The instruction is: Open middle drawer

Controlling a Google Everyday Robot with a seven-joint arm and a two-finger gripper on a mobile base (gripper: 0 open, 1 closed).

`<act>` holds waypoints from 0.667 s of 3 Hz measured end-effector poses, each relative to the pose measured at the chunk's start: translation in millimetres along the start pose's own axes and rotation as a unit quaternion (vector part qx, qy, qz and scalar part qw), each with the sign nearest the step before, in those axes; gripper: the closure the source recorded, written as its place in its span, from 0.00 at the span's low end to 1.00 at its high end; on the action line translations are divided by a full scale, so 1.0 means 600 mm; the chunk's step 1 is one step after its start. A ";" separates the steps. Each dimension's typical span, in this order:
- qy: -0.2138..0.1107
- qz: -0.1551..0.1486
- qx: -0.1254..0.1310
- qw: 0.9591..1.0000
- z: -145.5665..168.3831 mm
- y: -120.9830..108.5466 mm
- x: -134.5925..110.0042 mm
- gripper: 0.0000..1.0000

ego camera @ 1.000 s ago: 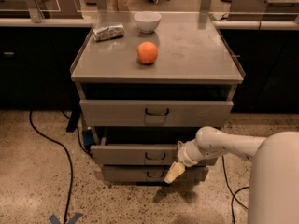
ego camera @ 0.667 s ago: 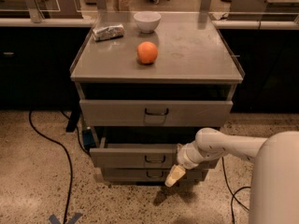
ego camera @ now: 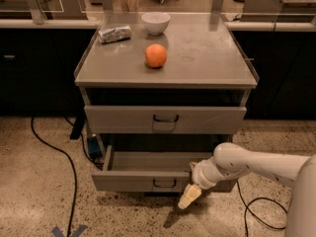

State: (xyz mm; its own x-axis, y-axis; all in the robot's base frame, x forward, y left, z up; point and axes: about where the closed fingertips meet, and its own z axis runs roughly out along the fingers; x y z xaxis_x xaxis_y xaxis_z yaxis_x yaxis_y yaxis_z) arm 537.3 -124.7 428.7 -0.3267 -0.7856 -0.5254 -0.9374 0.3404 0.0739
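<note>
The middle drawer (ego camera: 148,179) is a grey metal drawer with a long low front and a small dark loop handle (ego camera: 164,183). It stands pulled out from the grey cabinet (ego camera: 207,78), and its shallow grey tray (ego camera: 153,160) shows inside. My gripper (ego camera: 189,197) has cream tips and hangs just below the drawer front's right end, to the right of the handle. My white arm (ego camera: 256,163) reaches in from the right. The top drawer (ego camera: 165,119) above is shut. The lowest drawer is hidden under the pulled-out one.
An orange (ego camera: 156,56), a white bowl (ego camera: 155,22) and a foil packet (ego camera: 114,33) sit on the cabinet top. Black cables (ego camera: 69,162) run over the speckled floor on the left and right (ego camera: 252,206). Dark counters stand behind on both sides.
The middle drawer has slid further out toward the camera. My gripper has moved toward the camera along with its front.
</note>
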 end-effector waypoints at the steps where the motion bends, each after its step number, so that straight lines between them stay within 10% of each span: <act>1: 0.000 0.000 -0.001 1.000 0.001 0.000 0.000 0.00; 2: -0.024 0.007 -0.010 1.000 0.003 0.003 0.002 0.00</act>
State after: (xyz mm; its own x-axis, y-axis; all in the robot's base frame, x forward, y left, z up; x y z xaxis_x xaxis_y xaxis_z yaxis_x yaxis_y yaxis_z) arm 535.3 -124.0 426.7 -0.3341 -0.7547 -0.5647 -0.9352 0.3400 0.0989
